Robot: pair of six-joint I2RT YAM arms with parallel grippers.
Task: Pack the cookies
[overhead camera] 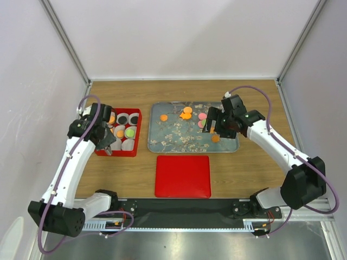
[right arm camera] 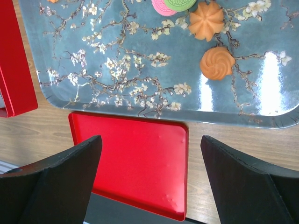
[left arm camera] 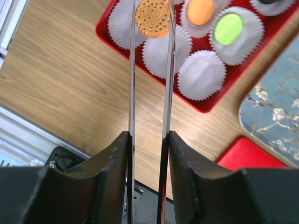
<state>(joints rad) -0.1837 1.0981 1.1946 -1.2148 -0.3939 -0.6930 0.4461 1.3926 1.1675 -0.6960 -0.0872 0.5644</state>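
An orange round cookie (left arm camera: 152, 17) is pinched between the tips of thin metal tongs (left arm camera: 131, 84). My left gripper (left arm camera: 149, 140) (overhead camera: 103, 135) is shut on those tongs, and the cookie hangs over a white paper cup in the red box (overhead camera: 135, 131) (left arm camera: 105, 35). Other cups hold an orange cookie (left arm camera: 200, 11) and a green one (left arm camera: 228, 28). More cookies lie on the floral tray (overhead camera: 154, 145): orange swirls (right arm camera: 217, 63), pink (right arm camera: 162, 8) and green (right arm camera: 180, 3). My right gripper (right arm camera: 151, 140) (overhead camera: 213, 123) hovers open over the tray's near right part, holding nothing.
A flat red lid (overhead camera: 182, 176) (right arm camera: 135, 158) lies on the wooden table just in front of the tray. The red box stands left of the tray. A black strip with the arm bases runs along the near edge.
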